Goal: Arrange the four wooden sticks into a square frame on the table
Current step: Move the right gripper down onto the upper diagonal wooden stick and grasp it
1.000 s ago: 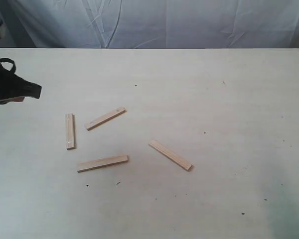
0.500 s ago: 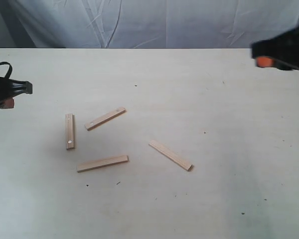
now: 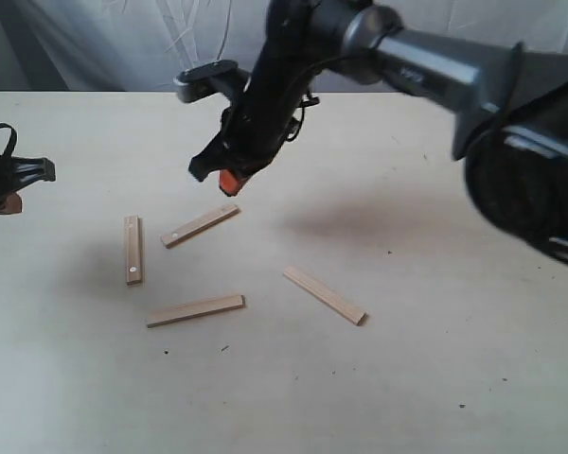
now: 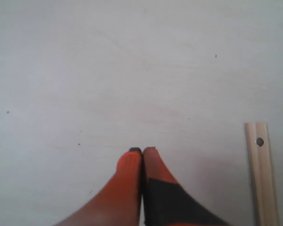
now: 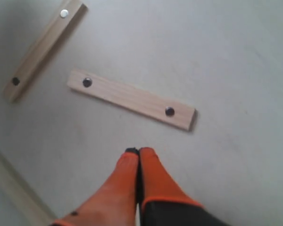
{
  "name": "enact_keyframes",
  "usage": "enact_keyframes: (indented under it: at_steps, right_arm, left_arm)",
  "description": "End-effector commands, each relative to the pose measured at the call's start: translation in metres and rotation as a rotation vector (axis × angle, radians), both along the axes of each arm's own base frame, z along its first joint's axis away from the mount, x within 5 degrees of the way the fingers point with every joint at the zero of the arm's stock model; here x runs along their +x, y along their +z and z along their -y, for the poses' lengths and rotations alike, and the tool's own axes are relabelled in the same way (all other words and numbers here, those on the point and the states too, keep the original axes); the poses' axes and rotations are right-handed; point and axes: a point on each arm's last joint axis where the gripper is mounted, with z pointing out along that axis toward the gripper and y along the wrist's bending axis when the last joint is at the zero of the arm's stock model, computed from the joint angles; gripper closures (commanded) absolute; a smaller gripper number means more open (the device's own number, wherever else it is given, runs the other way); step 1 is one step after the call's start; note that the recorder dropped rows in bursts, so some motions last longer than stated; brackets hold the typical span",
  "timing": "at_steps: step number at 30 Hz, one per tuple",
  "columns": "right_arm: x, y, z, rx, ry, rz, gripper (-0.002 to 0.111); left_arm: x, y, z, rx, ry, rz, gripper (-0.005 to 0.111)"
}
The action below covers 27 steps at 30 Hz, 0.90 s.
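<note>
since half a second ago the right gripper (image 3: 215, 177) has swung in from 3 o'clock, clenched and empty, above the 12 o'clock stick (image 3: 200, 225). left gripper (image 4: 142, 151) at 9 o'clock, clenched, empty. four wooden sticks (image 3: 195, 310) lie apart on the table (image 3: 435, 359).

Your right arm (image 3: 435, 64) is a smooth silver-grey tube with a small dark marking, joined to bulky black housings (image 3: 525, 180), black cable (image 3: 303, 102) looping near its wrist. Your right gripper (image 5: 139, 151) and left gripper (image 4: 142, 150) have tapered orange fingers (image 5: 125, 179), black-tipped, with black bodies behind them.
</note>
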Motion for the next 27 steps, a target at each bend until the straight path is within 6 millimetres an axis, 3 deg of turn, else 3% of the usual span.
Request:
enact_keyframes:
  at_steps: [1, 4, 15, 23, 27]
  right_arm:
    - [0.001, -0.014, -0.027, -0.059, -0.014, 0.039, 0.109]
    - [0.002, -0.026, -0.035, -0.038, -0.039, 0.061, 0.109]
    - [0.009, -0.05, -0.035, -0.062, -0.09, 0.079, 0.109]
    - [0.017, -0.061, -0.02, -0.186, -0.234, 0.086, 0.109]
    - [0.028, -0.062, 0.001, -0.239, -0.363, 0.057, 0.109]
  left_arm:
    - [0.004, 0.001, -0.002, -0.002, 0.018, 0.033, 0.107]
    - [0.004, 0.002, -0.002, -0.001, 0.018, 0.036, 0.107]
    - [0.004, 0.002, -0.001, -0.019, 0.036, 0.045, 0.107]
    - [0.004, 0.002, -0.001, -0.02, 0.037, 0.045, 0.107]
    - [0.004, 0.002, -0.001, -0.022, 0.036, 0.039, 0.107]
